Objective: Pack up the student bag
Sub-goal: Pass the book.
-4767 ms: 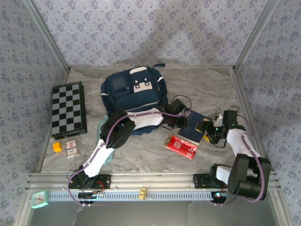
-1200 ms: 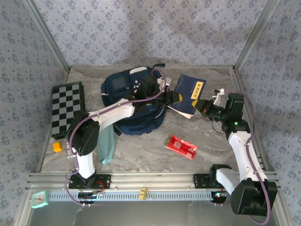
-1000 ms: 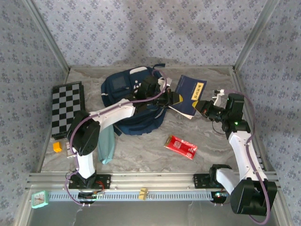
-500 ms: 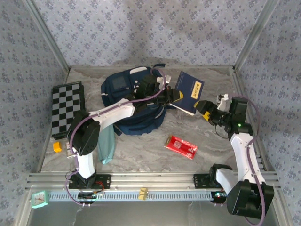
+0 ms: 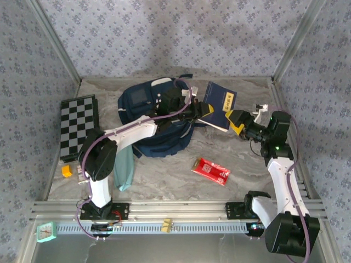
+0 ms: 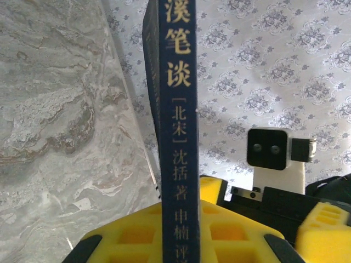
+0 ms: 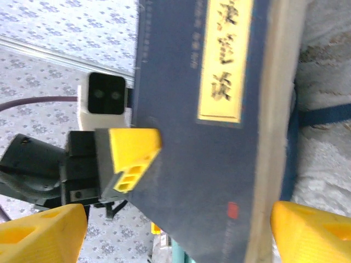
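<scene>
Two grippers of mine are on one job, and only one has a hold. Nearest my bases, at about 5 o'clock on the table (image 5: 164, 175), a red packet (image 5: 211, 171) lies flat with nothing on it, and a folded chessboard (image 5: 79, 127) sits out at 9 o'clock. Further in, my right gripper (image 5: 236, 122) is just at the lower right edge of the navy book (image 5: 220, 101). Its yellow fingers (image 7: 310, 233) are spread wide with the cover between them, pinching nothing, so I judge it is there to steady rather than carry. My left gripper (image 5: 202, 111) reaches across from 7 o'clock and is clamped on the book's spine, a pad on either side. That holds the book tilted at 1 o'clock, lifted off the table as far as I can judge. A spine grip like this suits sliding it edge-first into an opening. The student bag (image 5: 134, 107) lies alongside at 11 o'clock, toward the far wall, slumped under my left forearm with its front pocket facing up. Whether its main compartment stands open I cannot tell.
</scene>
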